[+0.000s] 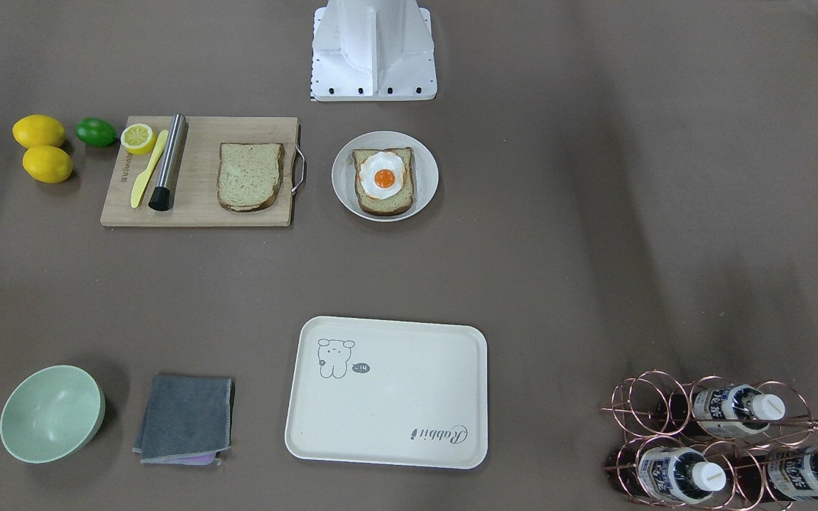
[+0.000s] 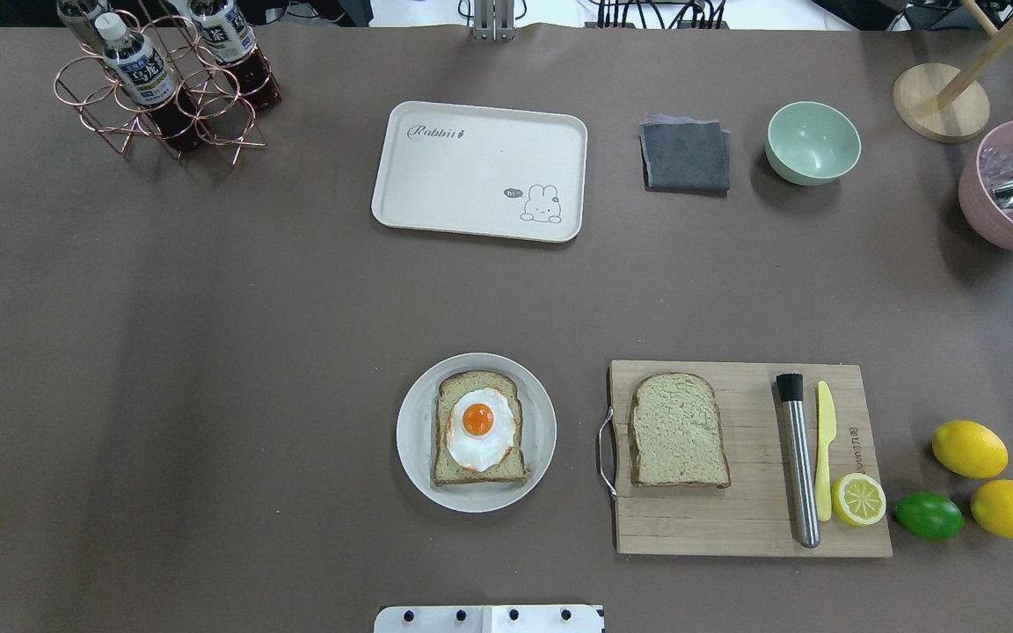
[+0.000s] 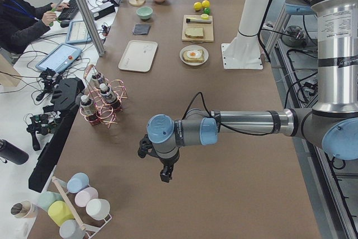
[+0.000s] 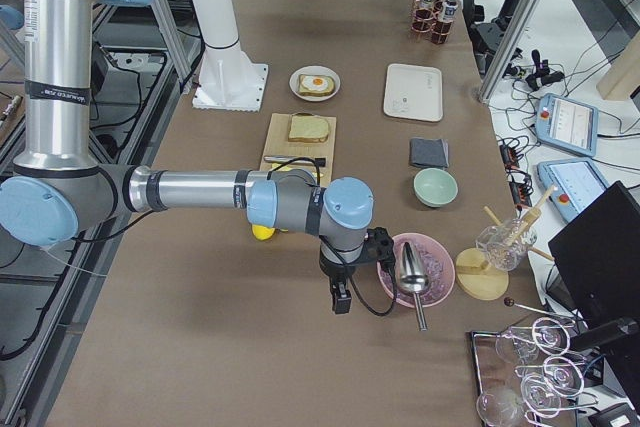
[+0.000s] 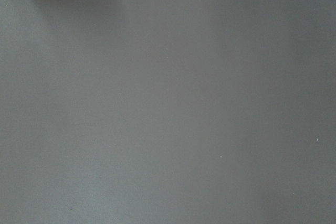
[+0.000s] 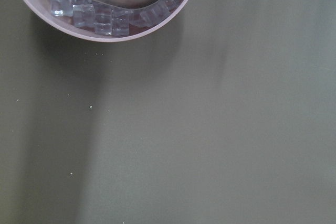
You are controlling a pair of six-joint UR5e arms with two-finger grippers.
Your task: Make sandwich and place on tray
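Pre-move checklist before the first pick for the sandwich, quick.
1. Top slice lies free on the cutting board, nothing on it: ok.
2. Egg sits on the bottom slice on the plate: ok.
3. Tray bare: ok.
4. Left claw open: cannot tell, side view only.
5. Right claw open: cannot tell; it hangs near the pink bowl.
6. Sandwich assembled: not ok, slices apart.

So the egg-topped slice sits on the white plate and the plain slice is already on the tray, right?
No: the overhead view shows the plain slice on the wooden cutting board, not the tray. The egg-topped slice is on the white plate.
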